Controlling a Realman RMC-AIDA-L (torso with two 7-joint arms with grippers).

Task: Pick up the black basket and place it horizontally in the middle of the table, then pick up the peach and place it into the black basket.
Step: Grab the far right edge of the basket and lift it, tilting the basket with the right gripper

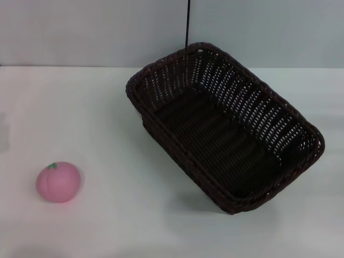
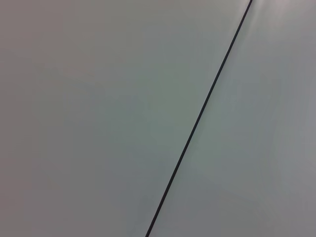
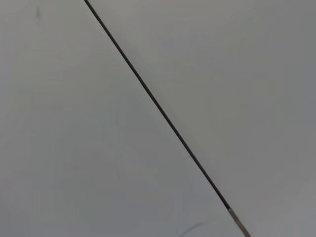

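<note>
White desk [image 1: 107, 226] fills the head view, plain and smooth, with a pale grey wall behind and a thin dark vertical seam or cord [image 1: 187, 24] running up the wall just past the basket's far end. The black basket [image 1: 226, 126] sits on the right half, empty and upright, but skewed: its long axis runs diagonally from far-centre to near-right, so it is neither horizontal nor centred yet. The peach [image 1: 59, 181] is on the near left, well apart from the basket, stem tip up, resting on the bare desk. Neither hand shows in any view; both wrist views give only blank wall crossed by a dark line, so how far open the hands are cannot be told, and nothing appears to be held. Task looks unstarted. Risks, as judgement: the sloping open-weave sides and braided rim give a poor pinch, so the basket could slip or swing when lifted by one edge and land still skewed. The smooth desk lets it slide if nudged instead of gripped. The round, smooth peach may roll away on an off-centre approach, or bounce out if dropped from high up.
</note>
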